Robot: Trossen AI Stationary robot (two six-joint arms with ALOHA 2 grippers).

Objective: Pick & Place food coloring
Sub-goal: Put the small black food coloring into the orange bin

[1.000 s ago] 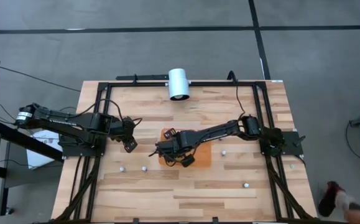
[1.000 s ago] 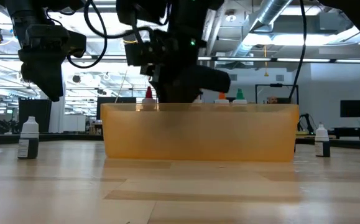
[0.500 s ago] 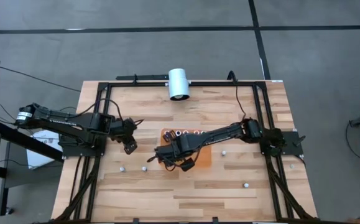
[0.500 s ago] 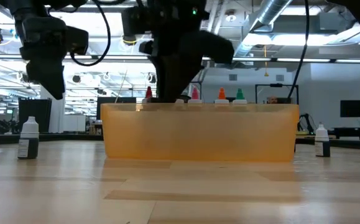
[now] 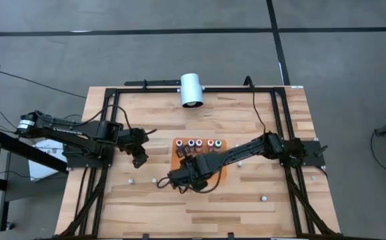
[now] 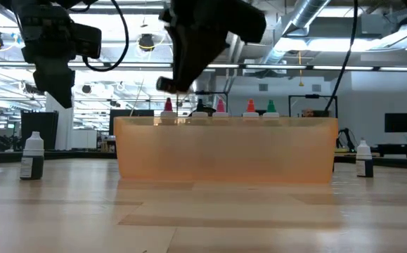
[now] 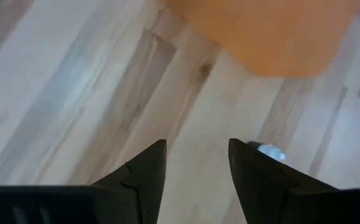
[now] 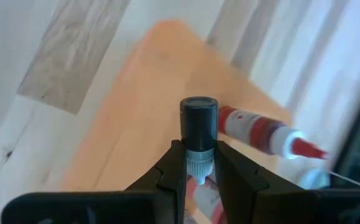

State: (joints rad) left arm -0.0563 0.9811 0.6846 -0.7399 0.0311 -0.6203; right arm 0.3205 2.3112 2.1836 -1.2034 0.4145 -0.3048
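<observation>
Right gripper (image 8: 198, 163) clenched on neck of white-capped food coloring bottle (image 8: 199, 121), keeping it upright, over left part of orange mat (image 8: 136, 93). Other bottles (image 5: 201, 143) line mat's far edge, likely target row. Left gripper (image 5: 139, 157) released, empty, waiting left of mat.

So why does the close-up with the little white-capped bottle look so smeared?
Right wrist view: the bottle pinched in the right end effector is sharp, since it travels with the camera, while the orange mat and table streak with motion blur. Left wrist view: soft too, mat out of focus. High view: crisp.
</observation>
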